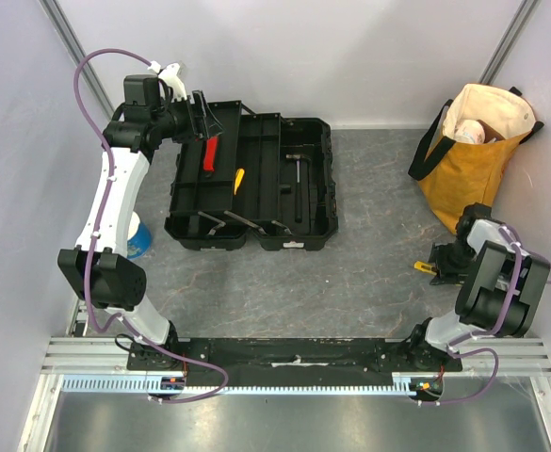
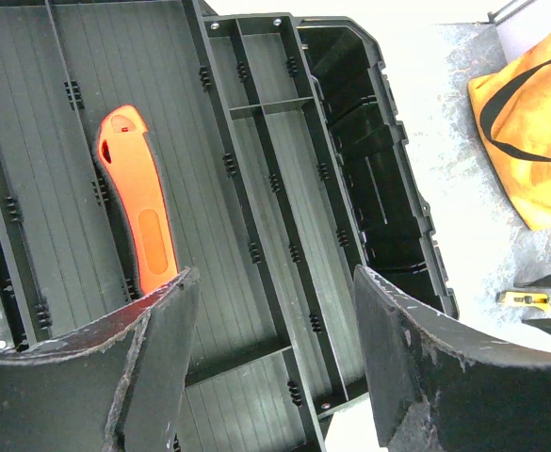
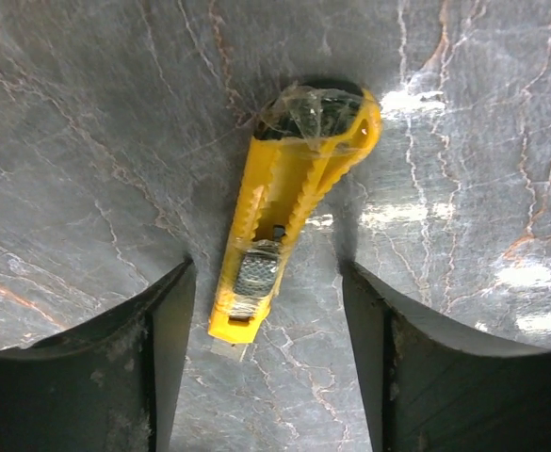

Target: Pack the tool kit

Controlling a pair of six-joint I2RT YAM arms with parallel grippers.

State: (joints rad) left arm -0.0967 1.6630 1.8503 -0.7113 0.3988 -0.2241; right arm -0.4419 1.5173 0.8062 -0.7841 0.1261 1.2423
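The black toolbox (image 1: 294, 240) lies open mid-table, its ribbed tray (image 2: 209, 311) filling the left wrist view. A red-handled tool (image 1: 210, 153) rests in the left tray, and its orange-red grip (image 2: 141, 212) runs down to my left finger. My left gripper (image 1: 202, 118) hovers over that tray, open (image 2: 270, 348), with nothing between the jaws. A yellow-handled screwdriver (image 1: 238, 180) and a hammer (image 1: 299, 174) lie inside the box. The yellow knife (image 3: 289, 202) lies on the grey surface at the right. My right gripper (image 3: 266, 358) stands open around its near end, touching nothing.
A mustard-yellow tote bag (image 1: 473, 155) stands at the back right, close to the right arm. A small blue cup (image 1: 138, 235) sits by the left wall beside the left arm. Walls close in on both sides.
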